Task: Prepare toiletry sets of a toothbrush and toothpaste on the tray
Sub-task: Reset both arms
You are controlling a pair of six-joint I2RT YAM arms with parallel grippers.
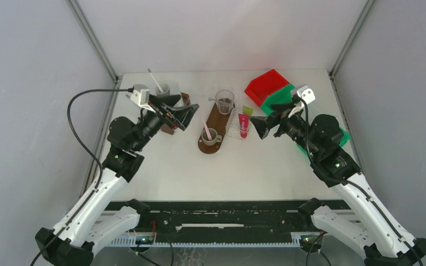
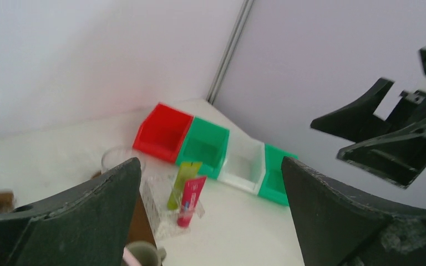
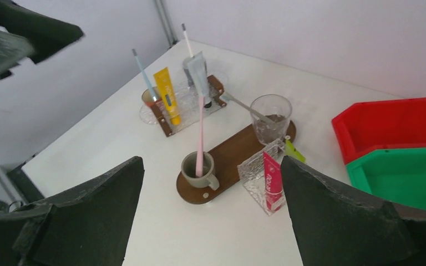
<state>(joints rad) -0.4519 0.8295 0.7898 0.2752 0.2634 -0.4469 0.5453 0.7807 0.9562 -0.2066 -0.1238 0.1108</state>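
A pink-red toothpaste tube and a lime green tube lie in a clear ribbed holder just right of the brown oval tray. On the tray stand a grey mug holding a pink toothbrush and a clear glass. My left gripper is open and empty, raised left of the tray. My right gripper is open and empty, just right of the tubes. The right wrist view shows the pink tube, the green tube, the mug and the toothbrush.
A brown rack at the back left carries a yellow tube, a grey tube and two toothbrushes. Red and green bins stand at the back right, with a white bin beside them.
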